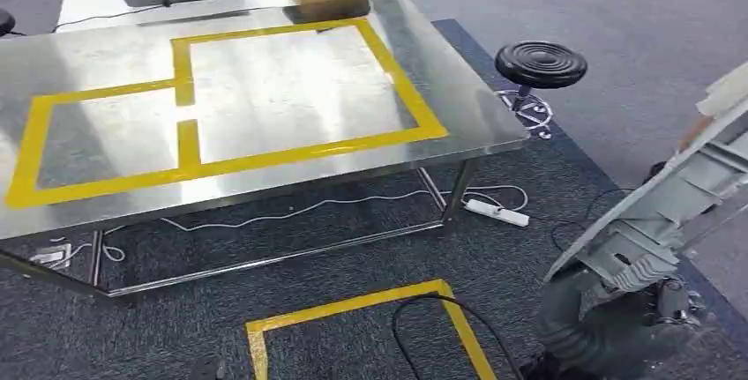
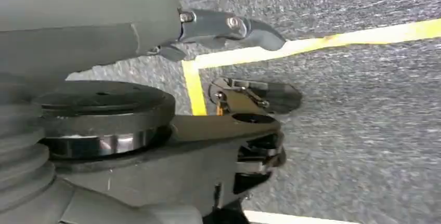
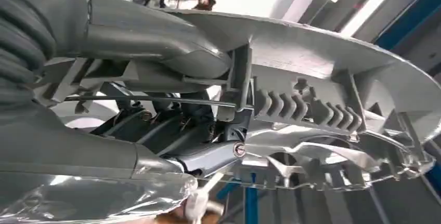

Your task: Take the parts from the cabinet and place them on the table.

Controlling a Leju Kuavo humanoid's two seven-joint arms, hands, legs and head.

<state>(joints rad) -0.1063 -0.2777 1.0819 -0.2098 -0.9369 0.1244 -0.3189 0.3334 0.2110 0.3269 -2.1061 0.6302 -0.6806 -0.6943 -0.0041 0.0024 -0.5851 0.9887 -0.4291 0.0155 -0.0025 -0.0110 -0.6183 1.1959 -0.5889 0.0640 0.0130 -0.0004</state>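
Right wrist view: the right hand (image 3: 208, 130) grips a grey ribbed cast part (image 3: 333, 104); the left hand (image 2: 244, 83) hangs open, holding nothing.

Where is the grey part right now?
The part is in the right hand, low on the head view's right side, off the table and beside the black stool.

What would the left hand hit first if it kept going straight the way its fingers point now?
Judging from the wrist view, the left hand points down at the floor. It would likely meet the grey carpet first, close beside the corner of the yellow tape. Depth is unclear.
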